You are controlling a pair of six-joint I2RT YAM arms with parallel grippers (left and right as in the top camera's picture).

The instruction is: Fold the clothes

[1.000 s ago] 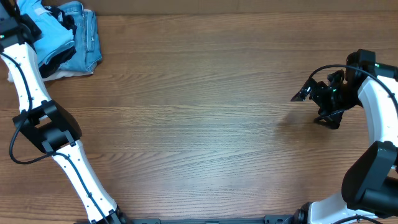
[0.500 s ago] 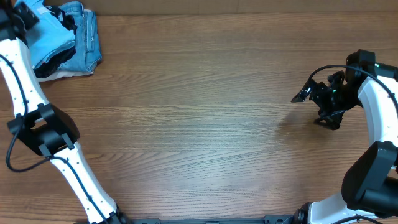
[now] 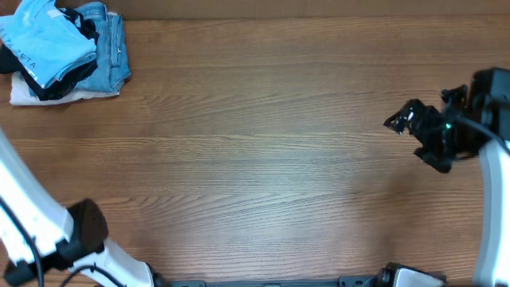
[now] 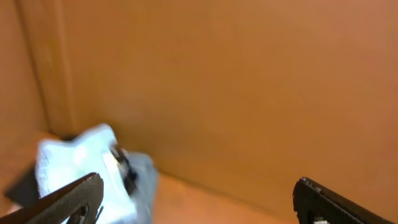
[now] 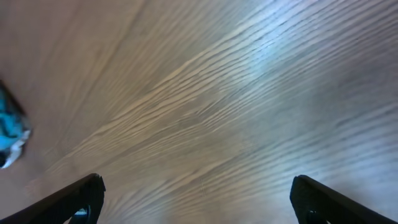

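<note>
Sky-blue T-shirt (image 3: 44, 36), bunched, white lettering up — atop jeans (image 3: 113, 56), black garment (image 3: 48, 84)

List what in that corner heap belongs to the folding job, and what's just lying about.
Job:
- sky-blue T-shirt, lying topmost

Lying about:
- black garment, under the shirt
- denim jeans, on the right side
- white cloth, at the bottom

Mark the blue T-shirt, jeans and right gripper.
light blue T-shirt (image 3: 48, 44), overhead view, middle of its top panel
jeans (image 3: 115, 52), overhead view, denim right of the shirt
right gripper (image 5: 196, 186), right wrist view, midway between open fingertips
</note>
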